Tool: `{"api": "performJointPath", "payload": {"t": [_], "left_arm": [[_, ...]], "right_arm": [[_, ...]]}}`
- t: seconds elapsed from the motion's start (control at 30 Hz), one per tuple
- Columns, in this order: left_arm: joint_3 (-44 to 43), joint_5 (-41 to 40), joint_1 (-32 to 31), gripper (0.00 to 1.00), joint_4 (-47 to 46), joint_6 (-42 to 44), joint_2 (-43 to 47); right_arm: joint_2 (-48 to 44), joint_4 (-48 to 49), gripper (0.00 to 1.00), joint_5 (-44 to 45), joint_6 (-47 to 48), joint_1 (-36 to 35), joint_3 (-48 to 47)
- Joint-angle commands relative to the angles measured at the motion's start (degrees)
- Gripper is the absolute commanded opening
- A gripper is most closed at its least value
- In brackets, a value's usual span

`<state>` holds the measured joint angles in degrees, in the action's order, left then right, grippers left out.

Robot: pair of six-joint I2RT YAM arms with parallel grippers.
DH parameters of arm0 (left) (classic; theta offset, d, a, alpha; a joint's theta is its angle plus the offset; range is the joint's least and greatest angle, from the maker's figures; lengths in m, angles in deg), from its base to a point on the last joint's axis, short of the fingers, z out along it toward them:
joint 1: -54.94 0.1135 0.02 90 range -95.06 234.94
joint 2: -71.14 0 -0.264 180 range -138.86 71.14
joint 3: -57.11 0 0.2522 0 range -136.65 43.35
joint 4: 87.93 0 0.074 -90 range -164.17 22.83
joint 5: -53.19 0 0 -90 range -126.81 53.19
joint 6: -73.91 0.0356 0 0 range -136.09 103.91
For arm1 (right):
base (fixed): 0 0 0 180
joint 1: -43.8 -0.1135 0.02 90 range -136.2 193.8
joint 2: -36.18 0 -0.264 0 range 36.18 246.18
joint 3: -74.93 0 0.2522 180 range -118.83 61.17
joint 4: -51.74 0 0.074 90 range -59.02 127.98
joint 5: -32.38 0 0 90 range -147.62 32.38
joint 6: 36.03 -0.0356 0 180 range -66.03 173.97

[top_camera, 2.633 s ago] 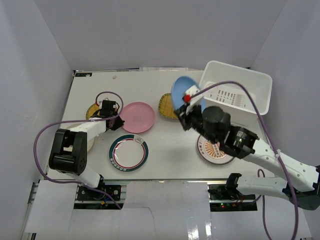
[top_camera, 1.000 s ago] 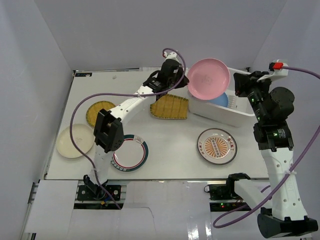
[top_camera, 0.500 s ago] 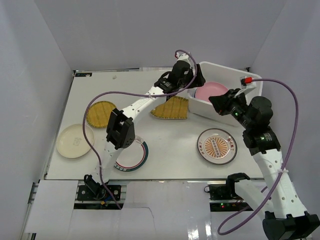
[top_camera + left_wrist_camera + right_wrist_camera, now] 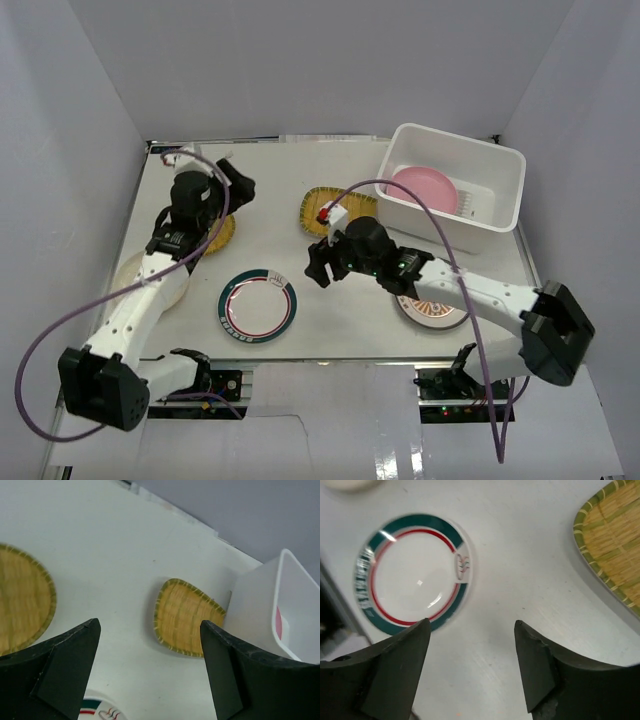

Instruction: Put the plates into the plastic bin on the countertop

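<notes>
The white plastic bin (image 4: pixel 458 137) stands at the back right of the countertop (image 4: pixel 330 320) with a pink plate (image 4: pixel 425 187) lying inside. On the countertop lie a green-and-red-rimmed plate (image 4: pixel 257 306), a yellow woven plate (image 4: pixel 335 208) beside the bin, a second yellow one (image 4: pixel 217 237) and a cream one (image 4: pixel 135 272) under my left arm, and an orange striped plate (image 4: pixel 432 308) partly behind my right arm. My left gripper (image 4: pixel 240 185) hangs open and empty over the back left. Just right of the rimmed plate (image 4: pixel 412 587), my right gripper (image 4: pixel 318 265) is open and empty too.
The left wrist view shows the round woven plate (image 4: pixel 22 605), the other woven plate (image 4: pixel 187 617) and the bin's wall (image 4: pixel 260 605). Grey walls enclose the table on three sides. A purple cable loops off each arm.
Both arms have drawn back from the bin and both grippers have opened. The pink plate now lies in the bin. The left arm swung to the back left, the right one to mid-table.
</notes>
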<state>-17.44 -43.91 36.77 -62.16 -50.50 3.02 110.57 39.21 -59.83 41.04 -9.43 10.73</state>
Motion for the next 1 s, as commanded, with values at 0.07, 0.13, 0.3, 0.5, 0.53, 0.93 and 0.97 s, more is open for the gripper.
{"api": "performJointPath", "payload": {"t": [0.07,0.13,0.3,0.5,0.53,0.93,0.97], "left_arm": [[17.2,4.4,8.4,0.91,4.6,-10.5,9.0],[22.3,6.6,12.2,0.91,3.1,-13.9,11.1],[28.5,7.0,18.0,0.93,-0.8,-20.2,11.2],[33.5,6.7,22.4,0.94,-5.4,-25.9,8.2],[33.5,6.4,22.6,0.95,-6.2,-25.9,7.0],[34.8,3.6,23.4,0.93,-17.0,-29.8,-4.2],[34.8,3.1,23.5,0.93,-17.8,-29.9,-4.9]], "right_arm": [[15.0,-3.6,0.82,15.1,25.9,-1.1,-12.9],[18.2,-3.3,0.92,18.0,31.5,-0.7,-15.0],[28.3,-4.3,0.94,21.4,40.5,0.7,-19.8],[37.6,-5.9,0.9,24.4,42.8,0.9,-25.3],[38.5,-5.5,0.88,25.9,42.9,1.0,-25.8],[45.4,2.5,0.12,31.3,46.9,2.2,-30.2],[44.4,3.8,0.08,30.7,47.3,2.0,-30.1]]}}
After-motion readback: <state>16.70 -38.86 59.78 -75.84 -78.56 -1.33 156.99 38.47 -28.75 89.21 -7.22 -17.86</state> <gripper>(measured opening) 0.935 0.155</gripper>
